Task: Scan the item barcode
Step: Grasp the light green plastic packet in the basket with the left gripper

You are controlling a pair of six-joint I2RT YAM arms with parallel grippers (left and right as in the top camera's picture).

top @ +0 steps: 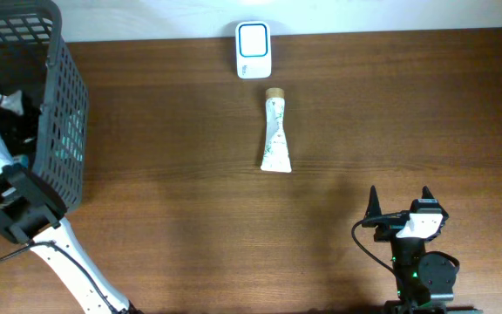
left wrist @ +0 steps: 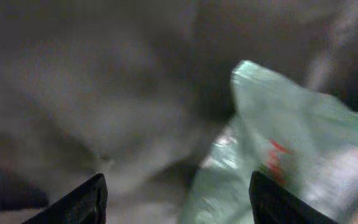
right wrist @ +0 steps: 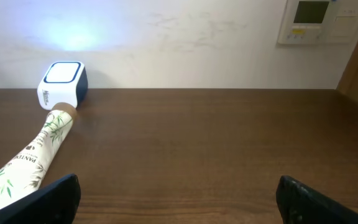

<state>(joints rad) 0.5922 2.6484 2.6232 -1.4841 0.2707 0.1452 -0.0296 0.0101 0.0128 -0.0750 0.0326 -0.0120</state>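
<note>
Brown wooden table (top: pixel 172 174) carries a white squeeze tube (top: pixel 275 133) with green leaf print and a tan cap. It lies flat at mid-table, cap end just short of the white, blue-trimmed barcode scanner (top: pixel 253 50) by the far edge. Right gripper (top: pixel 399 199) sits near the front edge, well apart from the tube, jaws spread wide, holding nothing. Left gripper (left wrist: pixel 176 202) is down inside the dark grey plastic mesh basket (top: pixel 64 113) at the left, fingers apart, nothing pinched between them. A pale green plastic packet (left wrist: pixel 291 143) lies just ahead, blurred, contact unclear.
</note>
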